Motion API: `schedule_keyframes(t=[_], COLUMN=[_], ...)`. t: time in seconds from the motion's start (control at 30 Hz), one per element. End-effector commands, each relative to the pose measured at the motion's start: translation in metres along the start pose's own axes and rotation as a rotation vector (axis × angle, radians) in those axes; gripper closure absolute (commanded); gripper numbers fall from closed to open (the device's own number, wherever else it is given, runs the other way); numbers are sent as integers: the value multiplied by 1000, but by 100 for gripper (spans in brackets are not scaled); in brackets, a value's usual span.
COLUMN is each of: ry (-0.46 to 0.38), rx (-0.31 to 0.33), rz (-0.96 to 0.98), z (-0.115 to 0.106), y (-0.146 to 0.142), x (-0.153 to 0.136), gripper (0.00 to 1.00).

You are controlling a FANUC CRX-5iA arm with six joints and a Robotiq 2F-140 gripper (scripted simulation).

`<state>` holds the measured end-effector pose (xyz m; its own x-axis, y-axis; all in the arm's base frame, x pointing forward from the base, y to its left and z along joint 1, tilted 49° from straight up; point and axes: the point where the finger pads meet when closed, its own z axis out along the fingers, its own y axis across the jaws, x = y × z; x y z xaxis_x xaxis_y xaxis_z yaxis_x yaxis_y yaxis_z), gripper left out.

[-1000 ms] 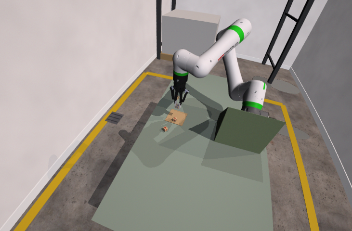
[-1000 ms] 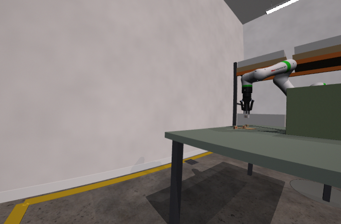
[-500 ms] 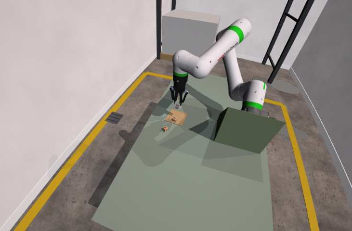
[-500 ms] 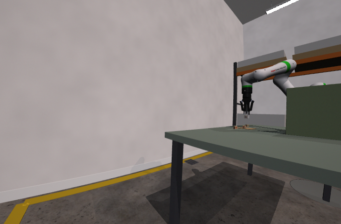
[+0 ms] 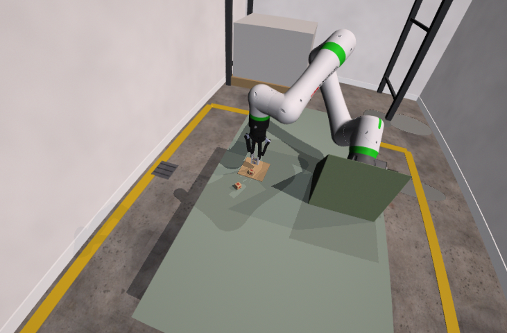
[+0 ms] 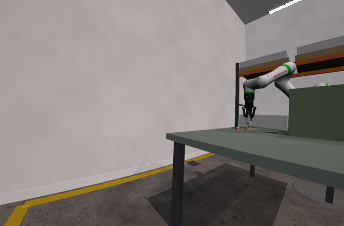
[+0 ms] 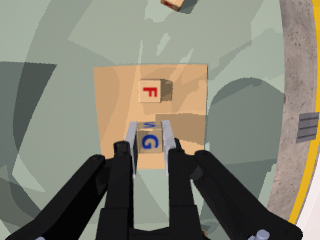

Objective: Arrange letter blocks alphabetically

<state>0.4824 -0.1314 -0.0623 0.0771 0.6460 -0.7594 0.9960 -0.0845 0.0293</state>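
My gripper [image 5: 254, 158] [image 6: 248, 122] [image 7: 150, 133] is shut on a wooden block with a blue G [image 7: 150, 140] [image 5: 254, 161] and holds it a little above the near edge of the tan mat [image 7: 114, 100] [image 5: 263, 169] [image 6: 254, 129]. A block with a red F [image 7: 150, 91] [image 5: 250, 171] lies flat on the mat just beyond the G block. A block with a red R [image 5: 237, 185] [image 6: 237, 128] lies on the table off the mat, turned at an angle. The fourth block is barely in sight.
A large dark green box [image 5: 356, 188] [image 6: 321, 111] stands on the table [image 5: 261, 275] [image 6: 257, 149] beside the arm's base. The table's edge and the floor with a yellow line [image 7: 308, 94] run on the right in the wrist view. A black post [image 6: 236, 93] stands behind the mat.
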Motion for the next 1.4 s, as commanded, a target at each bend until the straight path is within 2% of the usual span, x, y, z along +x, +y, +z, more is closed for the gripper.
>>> schedule_keyframes(t=[0.0, 0.17, 0.33, 1.37], ry=[0, 0, 0, 0], rx=[-2, -2, -2, -2], rz=[1, 1, 1, 1], z=[13, 30, 38, 41], y=[1, 1, 2, 2], x=[0, 0, 0, 0], gripper=[87, 87, 87, 87])
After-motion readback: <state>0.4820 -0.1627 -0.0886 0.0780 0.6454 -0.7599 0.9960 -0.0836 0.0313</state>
